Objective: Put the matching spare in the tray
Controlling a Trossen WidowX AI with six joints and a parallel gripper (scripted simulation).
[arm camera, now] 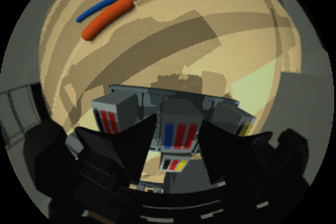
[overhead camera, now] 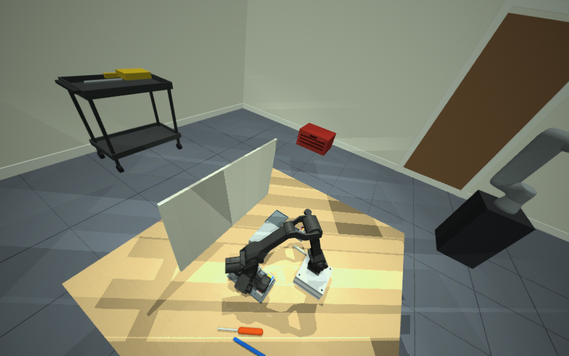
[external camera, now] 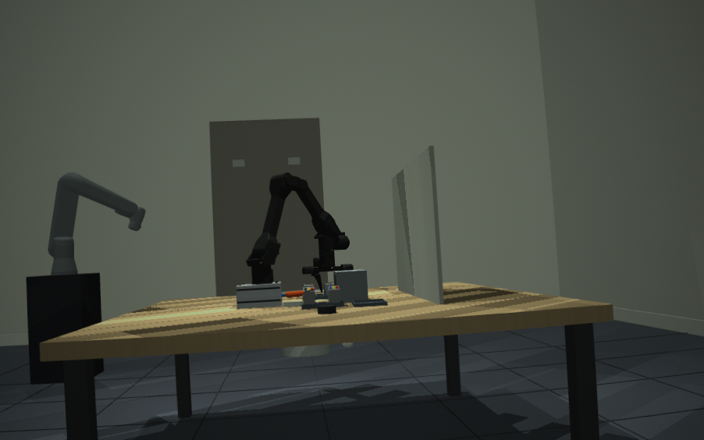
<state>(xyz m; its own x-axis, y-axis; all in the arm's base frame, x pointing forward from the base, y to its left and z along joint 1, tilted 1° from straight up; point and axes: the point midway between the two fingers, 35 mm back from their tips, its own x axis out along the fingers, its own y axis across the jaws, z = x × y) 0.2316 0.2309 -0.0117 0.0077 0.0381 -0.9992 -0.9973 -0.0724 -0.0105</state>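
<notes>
The spare unit with blue and two red stripes (arm camera: 180,136) stands in the middle of a grey rack (arm camera: 152,91) (overhead camera: 260,300). A unit with black and two red stripes (arm camera: 106,120) is on its left, one with yellow marking (arm camera: 239,120) on its right. Another with black, red and yellow stripes (arm camera: 174,163) is nearer the wrist. My gripper (arm camera: 175,118) (external camera: 328,289) is open, fingers down on either side of the middle unit, with a small gap at the left finger. A thin dark tray (external camera: 369,303) lies beyond the grey box. No back code is readable.
The grey box (external camera: 350,284) stands beside two small colour-marked units (external camera: 308,296) (external camera: 333,296). A tall pale panel (overhead camera: 220,212) (external camera: 423,235) rises on the far side from my base (overhead camera: 312,281). An orange screwdriver (overhead camera: 250,331) (arm camera: 107,19) and a blue pen-like rod (overhead camera: 248,346) (arm camera: 105,5) lie apart.
</notes>
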